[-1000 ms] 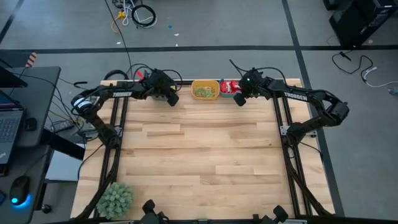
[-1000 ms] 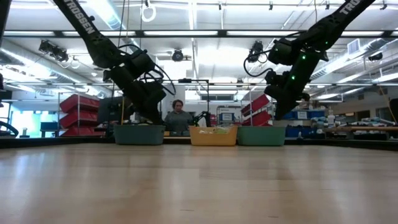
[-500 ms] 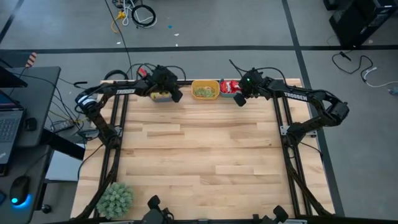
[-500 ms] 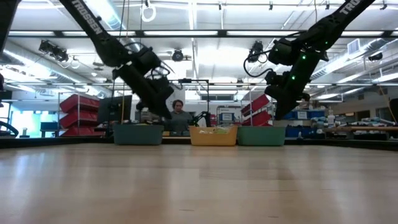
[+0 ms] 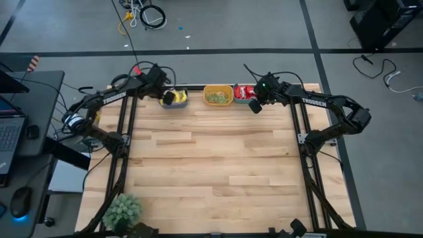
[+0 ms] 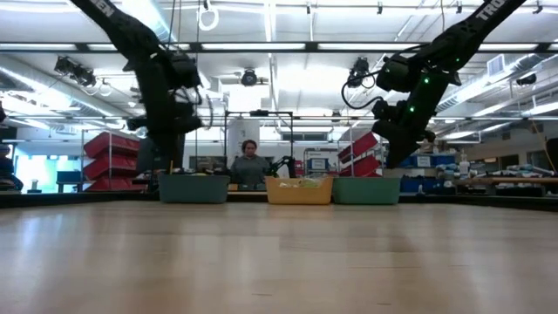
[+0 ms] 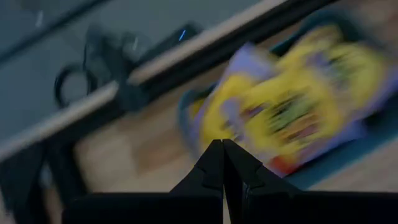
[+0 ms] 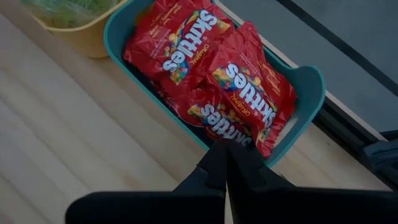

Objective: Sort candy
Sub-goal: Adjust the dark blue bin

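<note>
Three small bins stand in a row at the table's far edge. The left teal bin (image 5: pixel 177 100) holds yellow candy packets (image 7: pixel 292 102). The middle yellow-orange bin (image 5: pixel 218 96) holds pale green candy. The right teal bin (image 8: pixel 308 84) holds red candy packets (image 8: pixel 205 56). My left gripper (image 7: pixel 222 149) is shut and empty above the left bin's left side (image 5: pixel 168 98), pointing steeply down. My right gripper (image 8: pixel 225 149) is shut and empty, hanging just above the near rim of the right bin (image 5: pixel 254 104).
A fuzzy green ball-shaped plant (image 5: pixel 122 210) sits at the table's near left corner. The wooden table top (image 5: pixel 211 165) between the bins and the near edge is bare. A person (image 6: pixel 250 161) sits in the room beyond the far edge.
My left gripper has swung from the right side of the left bin toward the table's left edge and risen. It has tipped more steeply down, uncovering the yellow candy. It has stayed shut. My right gripper has kept still.
</note>
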`<action>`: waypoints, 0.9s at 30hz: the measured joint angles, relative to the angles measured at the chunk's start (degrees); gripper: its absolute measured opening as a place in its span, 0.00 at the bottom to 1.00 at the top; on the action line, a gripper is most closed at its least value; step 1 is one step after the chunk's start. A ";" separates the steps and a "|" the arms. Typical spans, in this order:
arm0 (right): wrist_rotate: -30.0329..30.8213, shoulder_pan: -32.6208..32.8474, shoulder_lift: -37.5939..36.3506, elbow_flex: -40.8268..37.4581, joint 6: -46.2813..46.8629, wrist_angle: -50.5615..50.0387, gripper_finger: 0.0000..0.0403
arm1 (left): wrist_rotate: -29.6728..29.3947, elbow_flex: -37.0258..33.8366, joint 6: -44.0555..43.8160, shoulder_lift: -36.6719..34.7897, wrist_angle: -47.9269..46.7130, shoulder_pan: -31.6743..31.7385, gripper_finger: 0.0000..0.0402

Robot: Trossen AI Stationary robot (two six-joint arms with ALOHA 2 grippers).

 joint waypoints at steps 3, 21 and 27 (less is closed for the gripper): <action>-0.36 0.00 0.00 0.00 0.01 -0.02 0.00 | -0.52 -0.73 -2.42 0.36 -3.52 1.91 0.00; -0.44 0.00 0.00 0.00 -0.39 -0.04 0.00 | 2.05 -9.99 -3.77 0.34 8.58 5.13 0.00; -1.02 0.00 0.00 0.00 -0.39 -0.06 0.00 | 3.51 -9.99 -2.66 0.61 11.58 4.41 0.00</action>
